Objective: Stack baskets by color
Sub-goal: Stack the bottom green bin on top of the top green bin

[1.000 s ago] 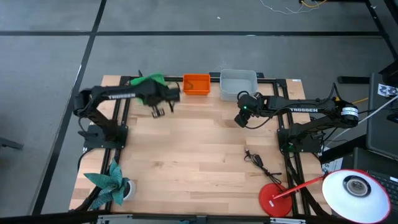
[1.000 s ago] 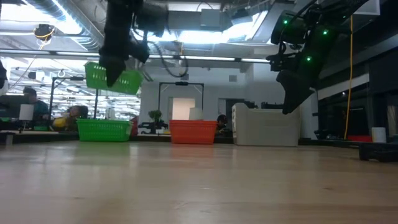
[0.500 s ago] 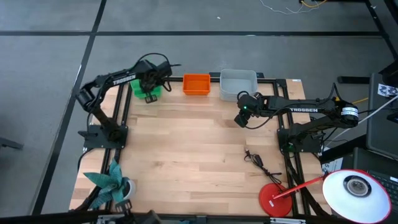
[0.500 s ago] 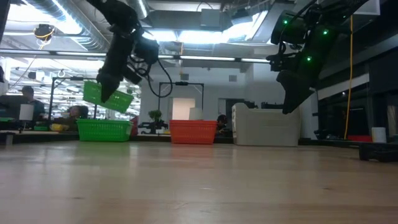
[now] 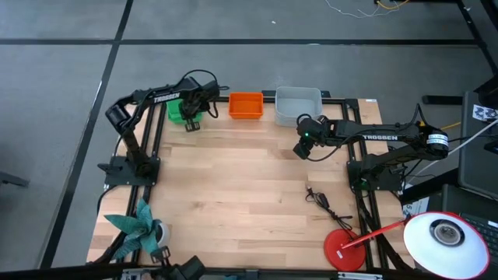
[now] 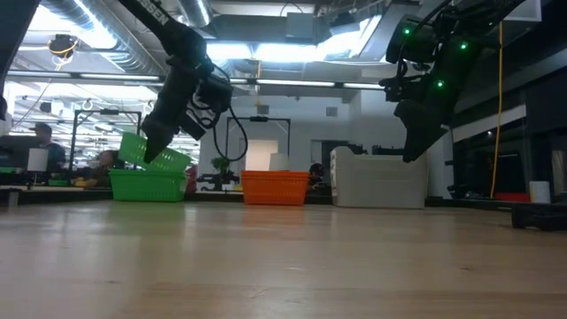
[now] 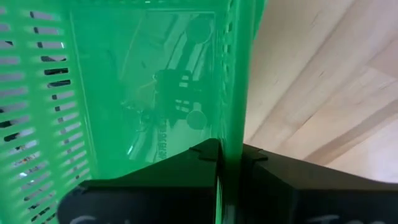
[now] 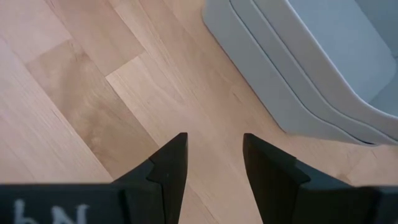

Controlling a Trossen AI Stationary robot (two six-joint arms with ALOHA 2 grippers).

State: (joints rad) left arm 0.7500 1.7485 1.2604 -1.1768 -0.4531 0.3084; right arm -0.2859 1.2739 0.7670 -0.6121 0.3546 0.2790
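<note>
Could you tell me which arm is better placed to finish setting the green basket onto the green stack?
The left. Its gripper is shut on the tilted green basket just over the green stack; the right gripper hangs open and empty beside the grey baskets.

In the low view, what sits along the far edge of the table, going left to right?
Green basket stack with a tilted green basket held over it by the left gripper → orange baskets → pale grey baskets, with the right gripper hanging open above them.
</note>
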